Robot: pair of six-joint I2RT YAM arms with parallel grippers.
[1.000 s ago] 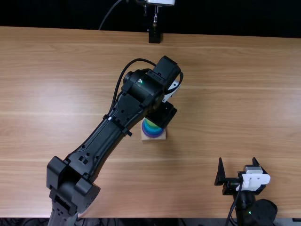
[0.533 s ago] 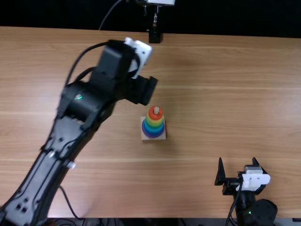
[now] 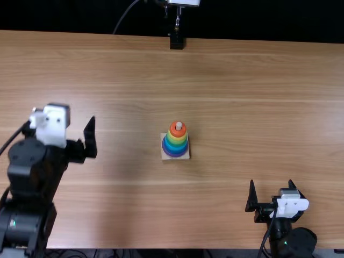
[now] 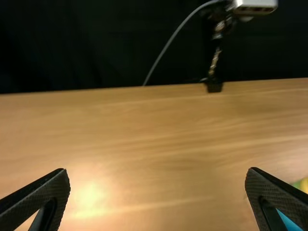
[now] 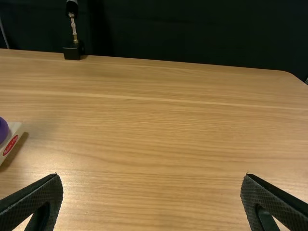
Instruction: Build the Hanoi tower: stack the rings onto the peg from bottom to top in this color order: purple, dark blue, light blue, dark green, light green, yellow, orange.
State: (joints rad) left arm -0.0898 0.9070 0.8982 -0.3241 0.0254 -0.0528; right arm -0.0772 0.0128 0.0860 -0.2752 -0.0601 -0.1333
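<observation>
Wooden table [image 3: 242, 97], top view: Beneath a dark backdrop [image 3: 269, 19] at twelve o'clock, the ring tower [image 3: 176, 143] stands upright near the centre on its square base [image 3: 186, 156], orange ring [image 3: 173, 131] uppermost around the peg [image 3: 178, 126].
Color order, top view: Purple rises through blues and greens to yellow and orange; neighbouring shades are hard to separate.
Left arm [image 3: 29, 166], top view: Bent over the tower a second ago, it has swung clear to nine o'clock, leaving the stack standing; the build appears complete.
Left gripper [image 4: 158, 171], left wrist view: Released and empty, fingers spread, the tower's edge just visible past one.
Right gripper [image 5: 151, 175], right wrist view: Also released, grasping nothing; in the top view it waits at four o'clock from the tower.
Purple ring [image 5: 3, 130], right wrist view: Seated at the base; no further move seems needed.
</observation>
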